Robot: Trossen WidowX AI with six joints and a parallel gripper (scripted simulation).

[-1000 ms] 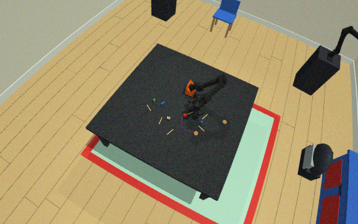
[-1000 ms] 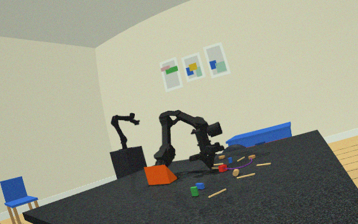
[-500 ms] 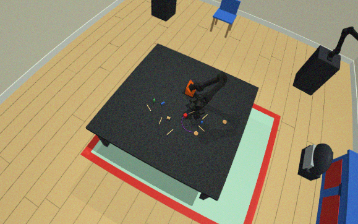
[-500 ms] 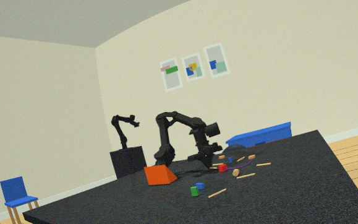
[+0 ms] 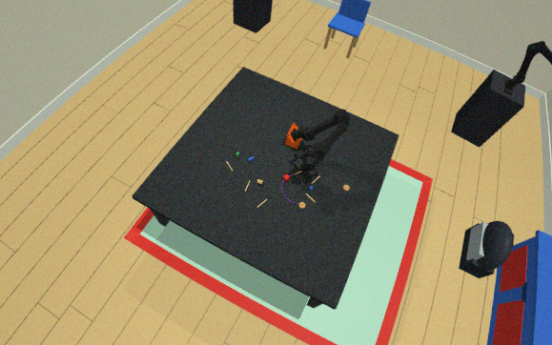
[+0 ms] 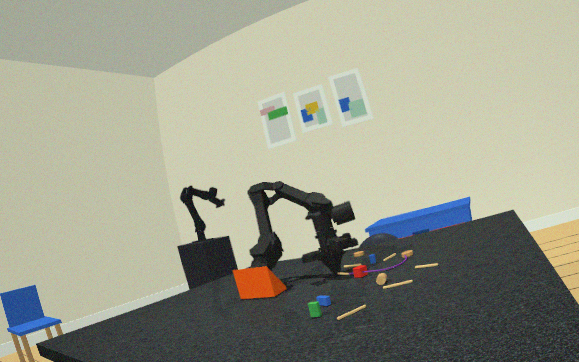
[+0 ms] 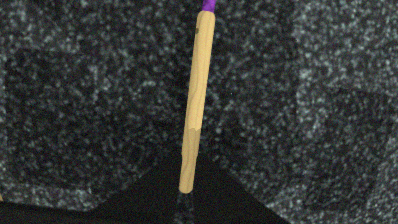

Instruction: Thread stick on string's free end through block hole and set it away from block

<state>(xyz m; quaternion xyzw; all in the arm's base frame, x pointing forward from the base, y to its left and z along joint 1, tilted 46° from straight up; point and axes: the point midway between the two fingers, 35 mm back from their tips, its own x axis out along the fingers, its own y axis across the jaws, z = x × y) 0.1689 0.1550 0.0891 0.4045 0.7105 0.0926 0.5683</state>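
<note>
On the dark speckled table (image 7: 325, 65), the gripper (image 7: 186, 202) was clamped on the stick (image 7: 196, 100), which pointed toward 12 o'clock with the purple string (image 7: 209, 5) trailing; further pull risked dragging the red block (image 6: 360, 271).

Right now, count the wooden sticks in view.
6. One stick, on the purple string, is in the gripper. In the top view three sticks lie left of the red block, two sticks right of it by the arm. The arm may hide more.
</note>
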